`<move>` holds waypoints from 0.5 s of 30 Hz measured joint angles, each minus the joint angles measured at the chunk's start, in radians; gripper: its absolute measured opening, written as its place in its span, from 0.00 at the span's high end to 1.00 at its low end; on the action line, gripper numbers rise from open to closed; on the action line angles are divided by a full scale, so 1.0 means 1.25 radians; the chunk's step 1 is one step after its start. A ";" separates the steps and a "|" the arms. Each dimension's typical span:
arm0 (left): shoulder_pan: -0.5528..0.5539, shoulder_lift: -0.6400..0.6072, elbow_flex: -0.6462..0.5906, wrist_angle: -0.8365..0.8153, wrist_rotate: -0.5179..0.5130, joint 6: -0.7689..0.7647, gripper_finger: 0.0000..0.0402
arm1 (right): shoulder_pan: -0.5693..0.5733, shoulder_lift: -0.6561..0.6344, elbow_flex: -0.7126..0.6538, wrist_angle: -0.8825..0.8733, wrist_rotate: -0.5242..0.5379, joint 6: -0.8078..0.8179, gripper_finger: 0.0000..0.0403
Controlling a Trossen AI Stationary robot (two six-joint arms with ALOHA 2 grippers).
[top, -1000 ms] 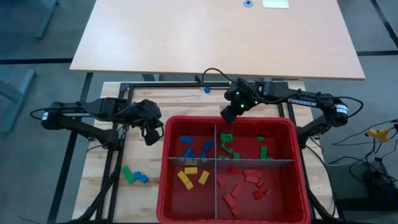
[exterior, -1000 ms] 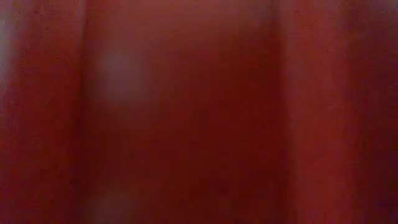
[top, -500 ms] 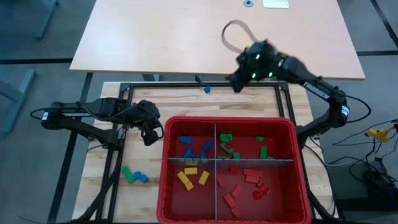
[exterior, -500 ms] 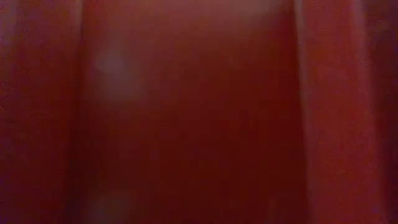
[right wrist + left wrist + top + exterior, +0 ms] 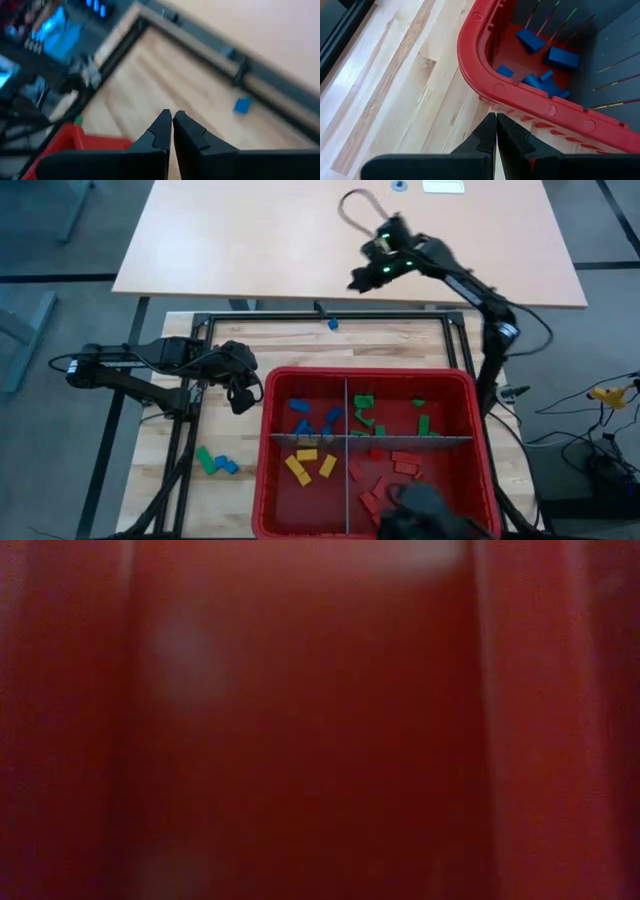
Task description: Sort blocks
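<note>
The red bin (image 5: 262, 480) holds sorted blocks: blue (image 5: 305, 420) at its far left, green (image 5: 365, 412) at its far right, yellow (image 5: 300, 465) at its near left, red (image 5: 385, 480) at its near right. Loose on the table lie a green block (image 5: 206, 461) with two blue blocks (image 5: 228, 466), and a lone blue block (image 5: 332, 324) (image 5: 243, 105) near the far rail. My left gripper (image 5: 240, 398) (image 5: 496, 118) is shut and empty, just outside the bin's far left corner (image 5: 485, 75). My right gripper (image 5: 358, 281) (image 5: 172, 117) is raised high beyond the bin, shut and empty.
Black frame rails (image 5: 300, 318) border the wooden tabletop (image 5: 160, 440). A larger tan table (image 5: 300, 240) stands behind it. A dark blurred shape (image 5: 425, 512) covers the bin's near right part. The low view is filled by the bin's red wall (image 5: 320, 720).
My right gripper has risen from the bin's far rim and swung up and toward the table's far edge, its arm stretching upward. A dark blurred shape has come in over the bin's near right corner. My left arm has kept still.
</note>
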 joint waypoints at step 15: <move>0.000 -0.001 0.000 -0.026 0.001 -0.019 1.00 | 0.009 0.271 0.249 -0.117 -0.178 -0.022 1.00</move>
